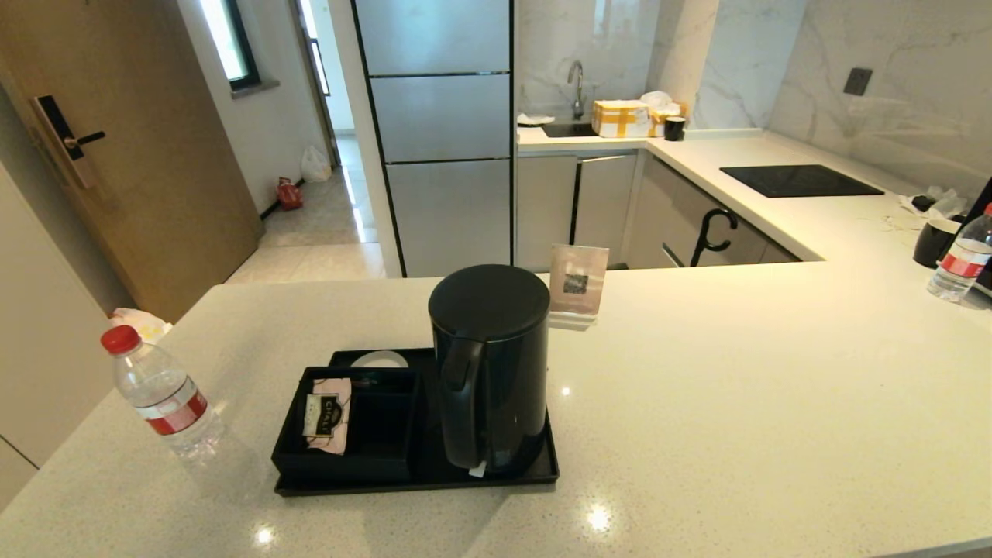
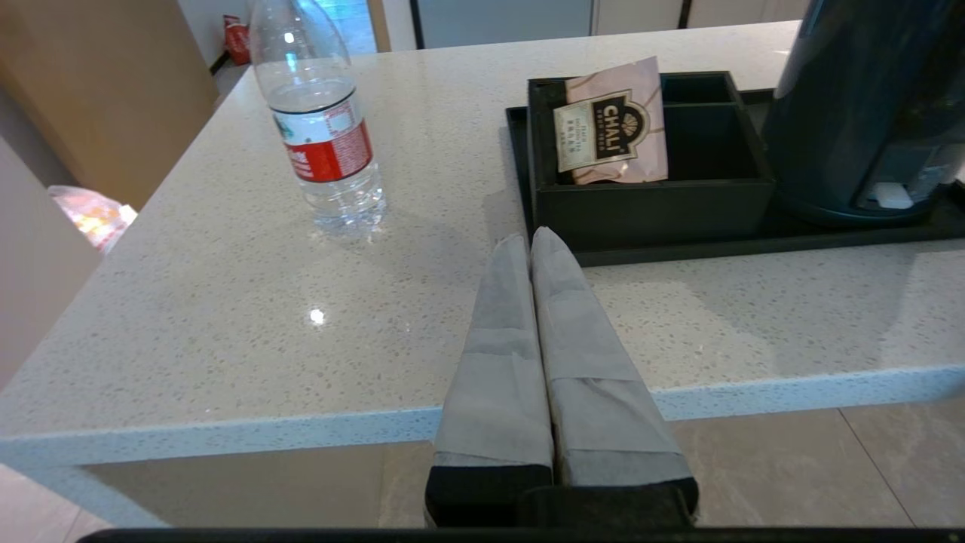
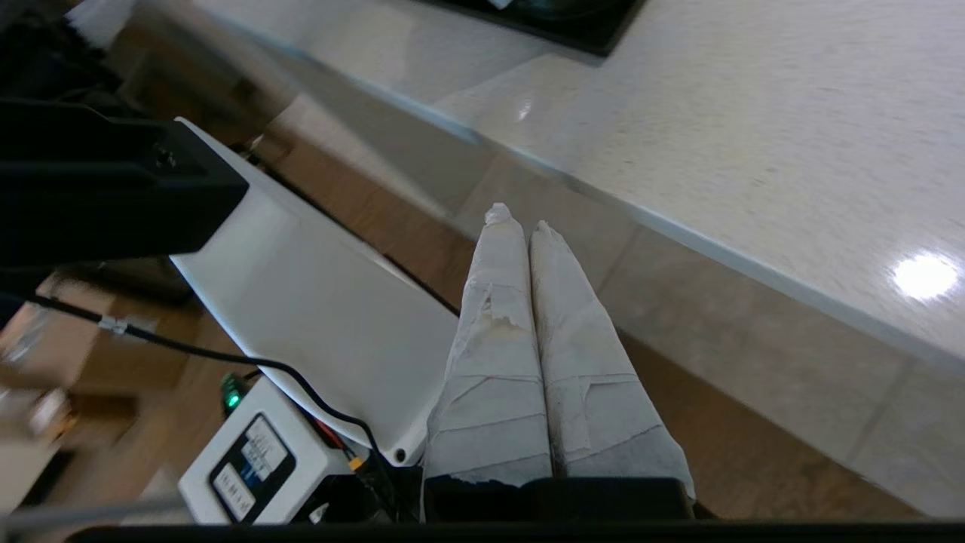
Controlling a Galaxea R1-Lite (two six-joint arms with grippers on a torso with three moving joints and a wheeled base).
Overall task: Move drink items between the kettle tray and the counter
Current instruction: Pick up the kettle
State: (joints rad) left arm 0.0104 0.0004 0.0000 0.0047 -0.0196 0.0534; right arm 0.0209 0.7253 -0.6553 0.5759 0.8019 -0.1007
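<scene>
The small clear plastic water bottle with the red cap and red-white label (image 1: 161, 394) stands upright on the wide pale speckled stone counter (image 1: 736, 403), well apart from the flat black rectangular kettle tray (image 1: 542, 473), out at the tray's nine o'clock in the head view. The tall black cylindrical electric kettle with the side handle (image 1: 490, 364) sits on the tray's right half, and a pink tea sachet (image 1: 328, 413) leans in the black square compartment box (image 1: 380, 457) beside it.

My left gripper (image 2: 530, 243) hovers low at the counter's near edge with its two padded fingers pressed flat together, holding nothing. In its wrist view the tips point at the near left corner of the tray, and the bottle (image 2: 320, 121) lies up towards eleven o'clock from them, its long axis vertical.

My right gripper (image 3: 514, 221) is moving above counter height, out beyond the edge, fingers likewise closed on nothing.

I judge the left arm the nearer one to the bottle. Taking it would mean spreading the fingers, swinging left and meeting the body side-on.
</scene>
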